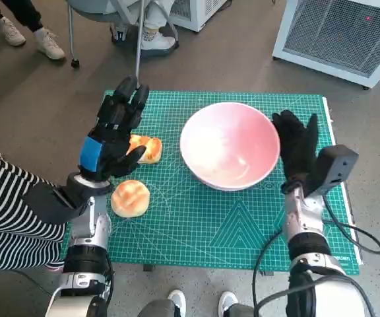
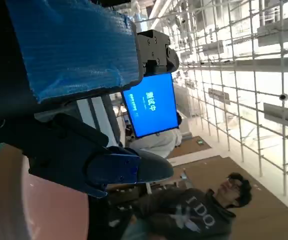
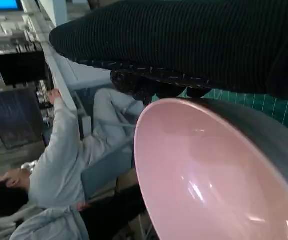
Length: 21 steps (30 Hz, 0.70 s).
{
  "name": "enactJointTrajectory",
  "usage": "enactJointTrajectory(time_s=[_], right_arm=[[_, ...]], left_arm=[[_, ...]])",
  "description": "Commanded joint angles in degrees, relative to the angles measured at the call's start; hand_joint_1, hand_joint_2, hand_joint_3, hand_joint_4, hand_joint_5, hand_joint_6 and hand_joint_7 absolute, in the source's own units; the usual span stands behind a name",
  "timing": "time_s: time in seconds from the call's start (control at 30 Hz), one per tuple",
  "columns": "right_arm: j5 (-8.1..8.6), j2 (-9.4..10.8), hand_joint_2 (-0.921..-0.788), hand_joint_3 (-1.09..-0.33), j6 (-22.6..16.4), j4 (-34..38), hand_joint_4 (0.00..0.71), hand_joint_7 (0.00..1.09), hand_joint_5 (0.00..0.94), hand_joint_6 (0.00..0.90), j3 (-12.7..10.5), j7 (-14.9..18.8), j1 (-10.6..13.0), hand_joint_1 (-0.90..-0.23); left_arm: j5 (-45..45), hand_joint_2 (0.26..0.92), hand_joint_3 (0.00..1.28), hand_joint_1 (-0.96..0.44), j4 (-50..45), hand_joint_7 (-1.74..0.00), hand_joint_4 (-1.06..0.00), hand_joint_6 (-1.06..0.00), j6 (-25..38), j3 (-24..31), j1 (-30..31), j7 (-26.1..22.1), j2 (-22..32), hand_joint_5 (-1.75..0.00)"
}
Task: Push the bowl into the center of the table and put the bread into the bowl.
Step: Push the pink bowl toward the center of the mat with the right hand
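Observation:
A pink bowl (image 1: pixel 229 144) sits on the green cutting mat (image 1: pixel 203 218), a little right of the middle; its pink inside shows at the lower right of the right wrist view (image 3: pixel 204 175). My right hand (image 1: pixel 297 142), in its black glove, stands flat against the bowl's right side with its fingers straight. Two pieces of bread lie at the left: one round bun (image 1: pixel 130 197) near the front, another (image 1: pixel 149 148) partly hidden under my left hand (image 1: pixel 114 129). That hand hovers over the second bread with fingers spread, holding nothing. In the left wrist view its blue-taped back (image 2: pixel 69 45) shows at the upper left.
A chair and people's feet (image 1: pixel 158 41) stand beyond the table's far edge. A white cabinet (image 1: pixel 348 33) is at the far right. A person in a striped sleeve (image 1: pixel 5 211) is close at the left. People show in both wrist views.

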Motion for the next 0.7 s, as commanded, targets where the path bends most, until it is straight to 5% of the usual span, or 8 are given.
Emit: enactJointTrajectory(time_s=[0.03, 0.27, 0.47, 0.7], right_arm=[[0.33, 1.37, -0.921, -0.902, 1.09, 0.84, 0.116, 0.16, 0.000, 0.149, -0.31, 0.63, -0.16, -0.573], [-0.43, 0.16, -0.921, -0.896, -0.69, -0.53, 0.120, 0.15, 0.002, 0.152, 0.29, 1.22, -0.34, -0.582], [-1.45, -0.59, -0.921, -0.893, -5.17, -2.97, 0.122, 0.14, 0.002, 0.155, 1.68, 1.38, 0.08, -0.575], [-1.73, -1.92, -0.921, -0.865, -13.79, -10.51, 0.129, 0.14, 0.004, 0.168, 3.95, 5.31, 2.14, -0.606]], left_arm=[[0.26, 0.921, 0.34, -0.58, -0.95, -0.30, -0.09, -0.05, -0.62, 0.11, 1.11, 0.17, 0.31, -0.01], [1.12, 0.921, 0.34, -0.60, -0.94, -0.30, -0.09, -0.05, -1.40, 0.29, 1.30, 1.21, 0.28, -0.01], [1.48, 0.921, 0.34, -0.61, -0.34, -0.30, -0.09, -0.05, -1.70, 0.28, 0.89, 1.79, 0.48, -0.01], [1.94, 0.921, 0.34, -0.61, 0.73, -0.30, -0.09, -0.06, -2.55, -0.01, -0.99, 2.17, 0.54, -0.01]])
